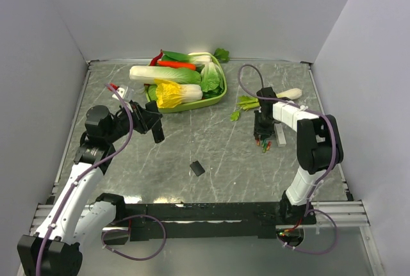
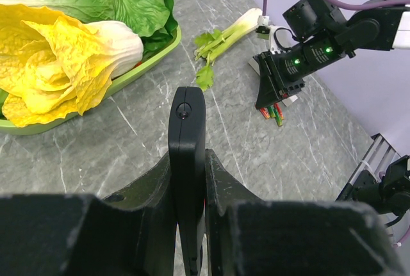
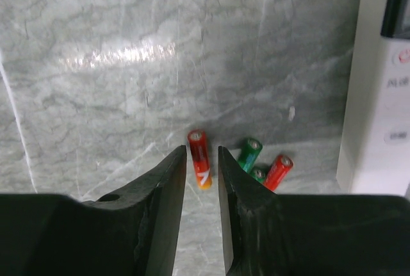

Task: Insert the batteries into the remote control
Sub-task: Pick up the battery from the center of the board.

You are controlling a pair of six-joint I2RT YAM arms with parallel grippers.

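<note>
Right now my left tool (image 2: 188,177) is clamped on the remote control (image 2: 187,129). It grips the slim black bar edge-on around its middle, so both ends stick out past the fingers. I hold it lifted off the desk (image 1: 192,141) on the left side, just near of the green tray (image 1: 218,100) heaped with leafy vegetables.

My right tool (image 3: 200,161) hangs low over the right side of the desk, its fingers a little apart and pointing down. The batteries (image 3: 250,152) lie there in a small cluster. One red-orange battery (image 3: 199,150) sits between my fingertips, with a slim gap showing on its right side. Two green ones and another red one lie just to its right, close together.

Right of them lies a white device (image 3: 378,116) with a dark top end. A celery stalk (image 1: 246,103) lies just far of my right tool. A small black piece (image 1: 197,168) rests alone near the middle of the desk.
</note>
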